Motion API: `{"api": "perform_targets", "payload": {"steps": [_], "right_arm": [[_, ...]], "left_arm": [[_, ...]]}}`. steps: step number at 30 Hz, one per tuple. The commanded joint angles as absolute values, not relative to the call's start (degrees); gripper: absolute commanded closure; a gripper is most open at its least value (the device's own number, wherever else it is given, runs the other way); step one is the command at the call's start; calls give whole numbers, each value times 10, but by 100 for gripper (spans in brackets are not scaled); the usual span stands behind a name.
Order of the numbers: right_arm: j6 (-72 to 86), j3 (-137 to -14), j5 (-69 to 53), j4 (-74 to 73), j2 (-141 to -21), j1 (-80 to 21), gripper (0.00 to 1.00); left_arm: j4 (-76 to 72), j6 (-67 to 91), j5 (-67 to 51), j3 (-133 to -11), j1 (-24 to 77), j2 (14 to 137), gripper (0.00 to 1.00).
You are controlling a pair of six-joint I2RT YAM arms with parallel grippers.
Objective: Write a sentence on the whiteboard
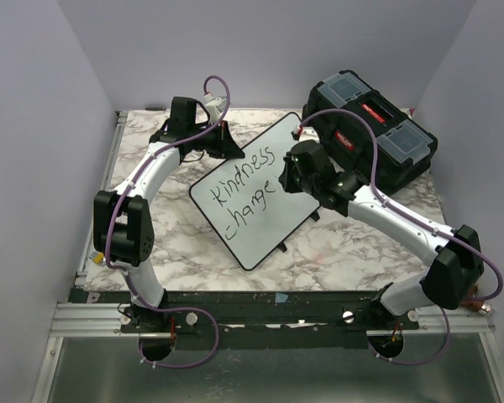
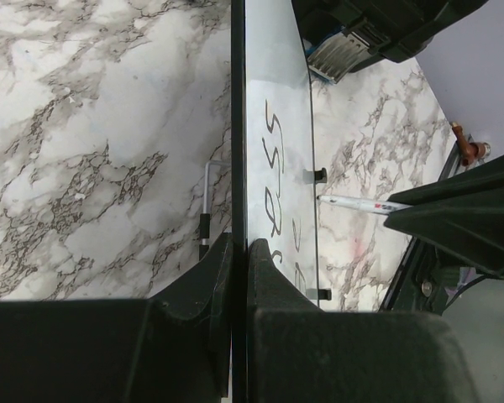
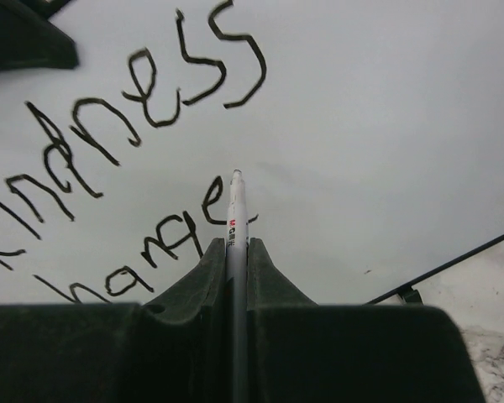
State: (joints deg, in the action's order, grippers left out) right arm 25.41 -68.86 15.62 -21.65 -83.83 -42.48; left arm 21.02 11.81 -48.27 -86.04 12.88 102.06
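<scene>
The whiteboard [image 1: 254, 220] lies tilted on the marble table, with black lettering [image 1: 245, 183] reading "Kindness change" in two slanted lines. My left gripper [image 1: 221, 143] is at the board's far left edge. In the left wrist view, the left gripper [image 2: 239, 250] is shut on the whiteboard's [image 2: 277, 101] thin black frame. My right gripper [image 3: 237, 248] is shut on a white marker [image 3: 234, 217]. The marker's tip is just right of the "e" of "change" [image 3: 151, 248], lifted clear of the whiteboard [image 3: 370, 126]. From the left wrist the marker [image 2: 361, 204] also shows.
A black plastic toolbox [image 1: 374, 134] stands at the back right, close behind the right arm and next to the board's far corner. A bent metal leg of the board's stand shows behind the board's left edge. Lilac walls enclose the table on three sides.
</scene>
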Motion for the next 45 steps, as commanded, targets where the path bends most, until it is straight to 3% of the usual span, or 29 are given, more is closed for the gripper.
{"api": "perform_targets", "payload": {"steps": [1, 14, 24, 45], "right_arm": [[245, -721, 167, -214, -809, -426, 99], [277, -653, 152, -179, -748, -426, 99], [278, -623, 159, -174, -715, -426, 99], [204, -627, 181, -128, -748, -411, 99]], "left_arm": [[222, 68, -493, -850, 151, 1010, 100], [176, 133, -521, -834, 154, 1005, 100], [238, 100, -469, -855, 154, 996, 100], [239, 74, -475, -846, 145, 987, 100]]}}
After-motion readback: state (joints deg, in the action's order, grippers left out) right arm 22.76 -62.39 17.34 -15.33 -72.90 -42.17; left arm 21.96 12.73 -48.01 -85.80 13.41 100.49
